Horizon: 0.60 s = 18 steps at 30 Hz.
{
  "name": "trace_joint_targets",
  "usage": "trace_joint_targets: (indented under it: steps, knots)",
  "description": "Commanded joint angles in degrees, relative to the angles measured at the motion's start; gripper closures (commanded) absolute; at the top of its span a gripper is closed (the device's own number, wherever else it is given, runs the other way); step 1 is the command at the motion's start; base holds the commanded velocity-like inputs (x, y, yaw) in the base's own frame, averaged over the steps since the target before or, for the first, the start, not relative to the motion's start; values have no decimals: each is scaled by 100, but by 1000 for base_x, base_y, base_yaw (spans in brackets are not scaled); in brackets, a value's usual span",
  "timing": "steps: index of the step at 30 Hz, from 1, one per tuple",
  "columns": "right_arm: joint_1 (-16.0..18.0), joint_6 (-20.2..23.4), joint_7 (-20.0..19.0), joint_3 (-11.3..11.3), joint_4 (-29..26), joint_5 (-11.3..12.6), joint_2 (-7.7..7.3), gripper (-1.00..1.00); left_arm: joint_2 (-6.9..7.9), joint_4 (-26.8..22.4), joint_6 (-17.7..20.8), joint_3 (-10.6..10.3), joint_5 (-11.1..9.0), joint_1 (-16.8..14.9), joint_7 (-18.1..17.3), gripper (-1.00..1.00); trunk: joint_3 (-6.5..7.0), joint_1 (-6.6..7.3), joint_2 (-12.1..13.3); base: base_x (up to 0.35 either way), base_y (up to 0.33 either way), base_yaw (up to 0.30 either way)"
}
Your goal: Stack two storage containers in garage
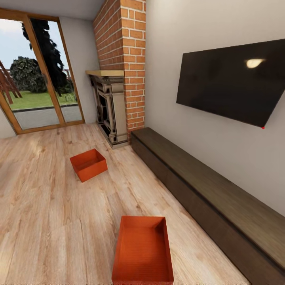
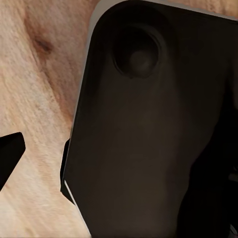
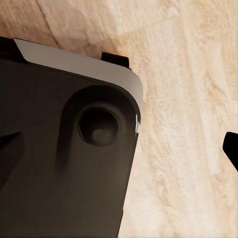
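At the far left of the head view, a tall wood-framed glass door [image 1: 37,75] looks out on grass and dark trees. Right of it stands the ornate fireplace [image 1: 107,113] under a red brick chimney [image 1: 122,43]. The light wood-plank floor [image 1: 43,206] spreads across the living room.

Two orange-red storage containers sit on those planks, well apart from each other. The far container [image 1: 88,164] lies toward the door and fireplace, turned at an angle, open top up. The near container [image 1: 143,251] lies at the lower edge of the head view, just beside the long dark low bench [image 1: 206,198], its ribbed inside showing and nothing in it. Above the bench a black TV [image 1: 237,81] hangs on the pale wall [image 1: 166,47], with a small light glare on its screen.

Neither gripper appears in the head view, so the containers cannot be placed relative to them beyond this: both bins rest on the floor, untouched, ahead of the robot.

In the left wrist view, a dark rounded robot housing [image 2: 148,134] with a circular recess covers most of the frame over wood planks; a black tip [image 2: 10,153] shows at the edge. Whether the left gripper is wide or narrow cannot be told.

In the right wrist view, a like dark housing [image 3: 64,148] sits over the planks, with a small black tip [image 3: 232,146] at the edge. The right gripper's spread cannot be told either.
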State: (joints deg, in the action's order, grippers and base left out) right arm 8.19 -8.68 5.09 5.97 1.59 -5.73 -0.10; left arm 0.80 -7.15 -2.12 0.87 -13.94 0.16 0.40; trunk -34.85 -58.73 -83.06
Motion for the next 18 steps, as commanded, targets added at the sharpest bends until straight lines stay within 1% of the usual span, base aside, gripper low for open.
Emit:
trace_joint_targets:
  steps: [1, 18]
  knots:
    - [7, -23, 38, 27, 17, -60, 1, -100, -1, -6, -8, 6, -21, 2, 4, -100, -14, 0, -2, 0, 0, 0]
    - [7, -29, 43, 27, 17, -69, 8, -100, -1, -6, -8, 3, -24, 2, 4, -100, -171, 0, -2, 0, 0, 0]
